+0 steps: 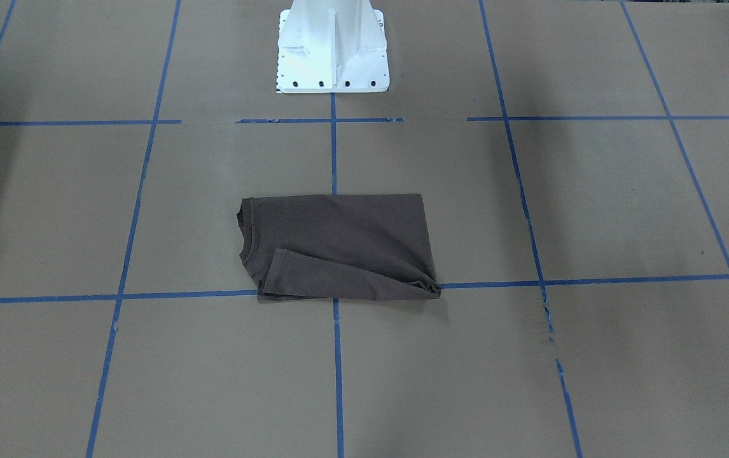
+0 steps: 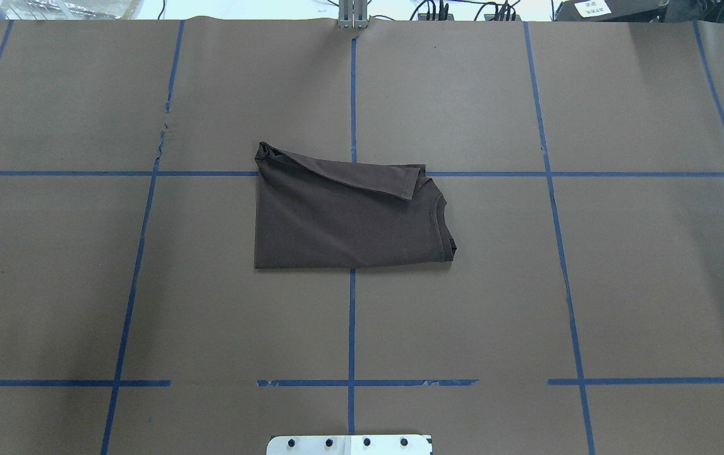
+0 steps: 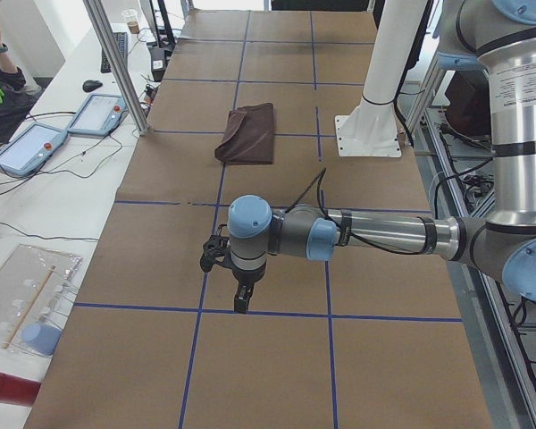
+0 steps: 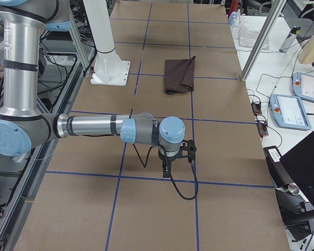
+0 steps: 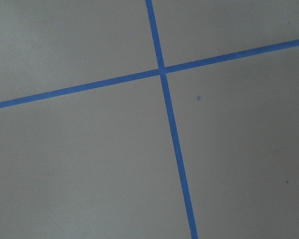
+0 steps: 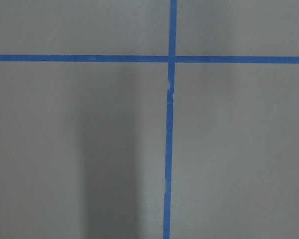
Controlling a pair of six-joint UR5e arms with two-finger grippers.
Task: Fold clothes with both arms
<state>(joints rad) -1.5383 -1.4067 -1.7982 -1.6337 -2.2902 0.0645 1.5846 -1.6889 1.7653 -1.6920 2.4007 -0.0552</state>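
The dark brown T-shirt (image 1: 339, 245) lies folded into a compact rectangle at the table's middle, a sleeve laid across it and the ribbed collar at one end. It also shows in the overhead view (image 2: 343, 221) and both side views (image 3: 247, 132) (image 4: 179, 75). My left gripper (image 3: 241, 304) hangs over bare paper far from the shirt, at the table's left end; I cannot tell if it is open or shut. My right gripper (image 4: 166, 171) hangs likewise at the right end; I cannot tell its state. Both wrist views show only paper and tape.
Brown paper with blue tape lines (image 2: 352, 316) covers the table. The white pedestal base (image 1: 333, 51) stands at the robot's side. Teach pendants (image 3: 27, 143) and a clear tray (image 3: 27, 295) lie on the side bench beyond the paper.
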